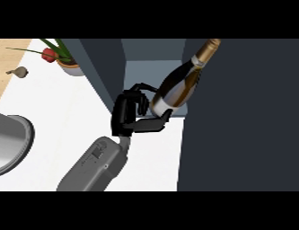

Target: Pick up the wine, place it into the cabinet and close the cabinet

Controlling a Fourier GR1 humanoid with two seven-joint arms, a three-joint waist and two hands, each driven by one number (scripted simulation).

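Toward one o'clock from the picture's middle, a wine bottle [182, 83] leans inside an open cabinet [148, 72], its gold-foiled neck tilted up toward one o'clock and its lower end at the edge of the pale cabinet floor. At its seven o'clock side is one black robot hand [133, 117], reaching up from a grey forearm that enters from the lower edge. Which arm this is cannot be told for certain from the view; it is taken here as the right. The fingers curl toward the bottle's lower body, and the thumb points at the base. The fingertips look close to the glass, and the fingers hold the bottle between them.

A dark panel [248, 117], probably the cabinet door, fills the three o'clock side. A white worktop [65, 112] lies at nine o'clock, with a potted plant [62, 56] at eleven o'clock, a small brown object beside it, and a grey round basin [2, 143] at the eight o'clock edge. No second hand shows.

The bottle is likely heavy, rigid, smooth and breakable. Glass slips easily, so the wide lower body is the safest hold, not the narrow neck. Leaning as it does, it could topple if released carelessly. The door is not yet closed.
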